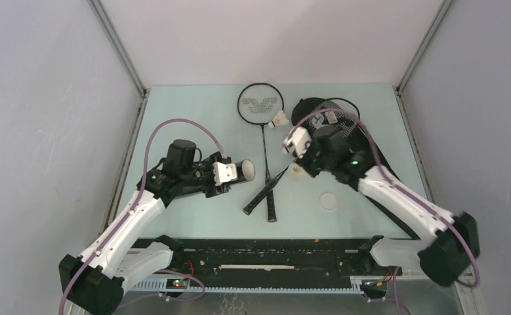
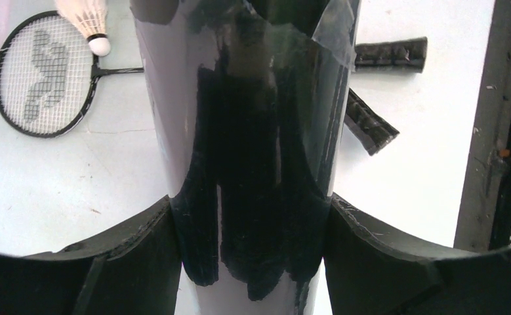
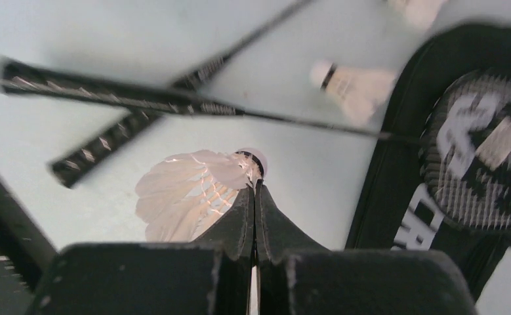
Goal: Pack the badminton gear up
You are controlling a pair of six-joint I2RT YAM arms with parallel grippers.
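Shuttlecock sits against left side of my right gripper tips, cork just beyond them. Jaws pressed flat together; I can't tell if a feather is pinched. I judge it featherlight and crushable: take cork, not skirt. Left gripper clamps glossy tube, likely slippery.

Pale table bears crossed rackets, black bag, shuttlecocks, white disc.
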